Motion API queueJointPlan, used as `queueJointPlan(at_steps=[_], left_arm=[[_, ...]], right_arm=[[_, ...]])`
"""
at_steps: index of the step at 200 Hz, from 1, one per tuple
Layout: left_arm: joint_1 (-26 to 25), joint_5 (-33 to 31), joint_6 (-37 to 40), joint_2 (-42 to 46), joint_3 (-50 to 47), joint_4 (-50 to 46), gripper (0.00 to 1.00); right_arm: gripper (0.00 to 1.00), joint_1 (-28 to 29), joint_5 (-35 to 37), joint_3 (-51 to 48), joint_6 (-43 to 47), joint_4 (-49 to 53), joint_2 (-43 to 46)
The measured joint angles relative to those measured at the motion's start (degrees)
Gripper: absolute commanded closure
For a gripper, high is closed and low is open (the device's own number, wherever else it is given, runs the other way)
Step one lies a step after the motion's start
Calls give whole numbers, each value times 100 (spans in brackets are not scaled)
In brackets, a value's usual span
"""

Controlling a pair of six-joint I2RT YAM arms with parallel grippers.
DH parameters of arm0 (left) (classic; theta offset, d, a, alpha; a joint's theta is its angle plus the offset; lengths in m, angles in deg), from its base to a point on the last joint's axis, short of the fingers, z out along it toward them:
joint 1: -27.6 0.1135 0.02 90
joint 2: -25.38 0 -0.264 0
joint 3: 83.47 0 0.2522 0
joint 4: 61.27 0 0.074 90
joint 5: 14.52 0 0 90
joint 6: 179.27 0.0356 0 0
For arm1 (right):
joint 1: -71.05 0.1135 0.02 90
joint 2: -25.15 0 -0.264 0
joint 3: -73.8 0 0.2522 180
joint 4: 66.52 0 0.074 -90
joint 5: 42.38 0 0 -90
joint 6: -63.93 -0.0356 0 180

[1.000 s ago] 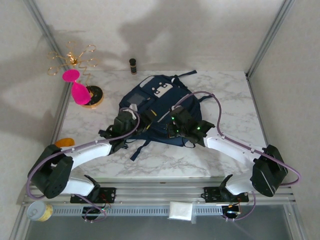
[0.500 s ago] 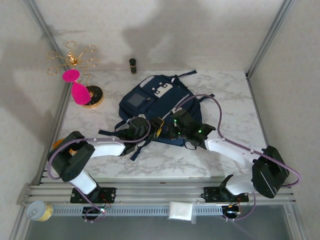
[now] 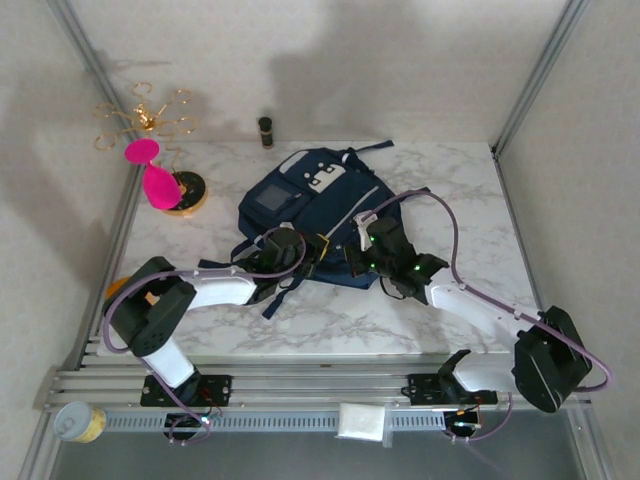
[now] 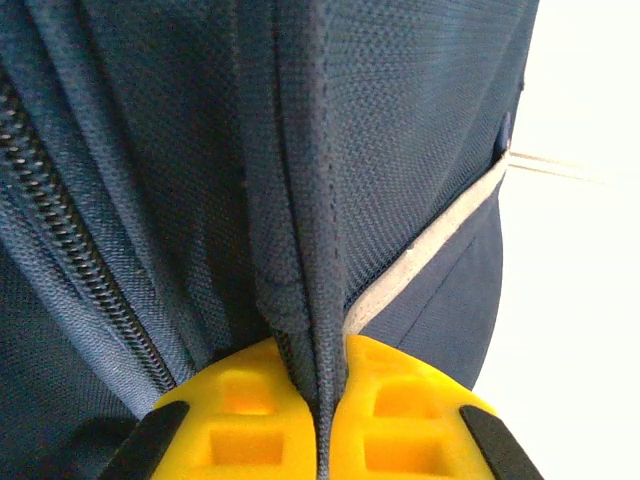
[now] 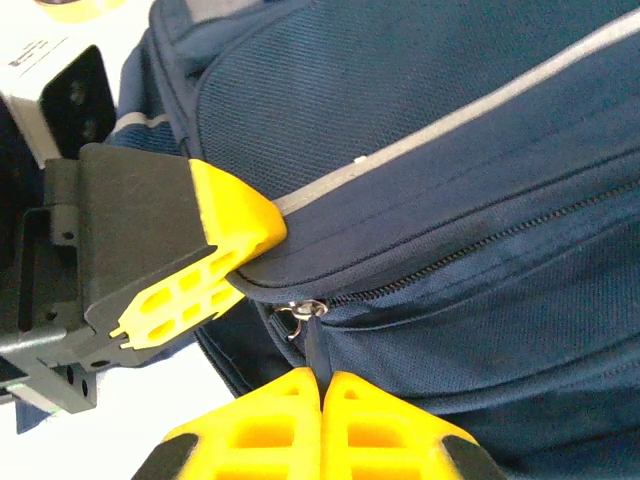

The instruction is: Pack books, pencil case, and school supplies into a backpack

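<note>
Navy backpack (image 3: 310,210), contents hidden, pinched by left claw (image 4: 320,400) and right claw (image 5: 322,395).

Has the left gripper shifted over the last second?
Yes. The left gripper moved rightward, from by the grey panel of the backpack toward the right gripper.

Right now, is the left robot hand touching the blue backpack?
Touching. The left wrist view shows the left gripper closed on a seamed fold of the backpack, with fabric pinched between its yellow fingers.
</note>
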Motion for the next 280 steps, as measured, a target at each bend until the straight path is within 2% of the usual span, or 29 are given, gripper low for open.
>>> queueJointPlan(at_steps=[30, 75, 101, 124, 160, 184, 206, 280], left_arm=[[219, 289, 321, 485, -223, -170, 100], [811, 706, 1300, 1093, -492, -1003, 100], [1191, 990, 1753, 1403, -595, -1425, 100], [1287, 1051, 1954, 1576, -599, -1596, 100], [1285, 1086, 2017, 1600, -597, -1652, 100], [1285, 1086, 2022, 1600, -590, -1663, 100], [1283, 1086, 2024, 1600, -535, -1733, 100], [1281, 1084, 2020, 1600, -520, -1755, 100]], right_arm=[[100, -138, -433, -258, 549, -319, 317], [100, -245, -640, -638, 1250, -835, 817], [100, -267, -793, -778, 1429, -1043, 807], [100, -234, -1143, -629, 1469, -1088, 439], [74, 162, -1598, 107, 1447, -907, -549], [68, 509, -1622, 824, 1475, -627, -1128], [59, 555, -1572, 1095, 1460, -452, -1360], [58, 544, -1298, 1244, 1370, 138, -1622]])
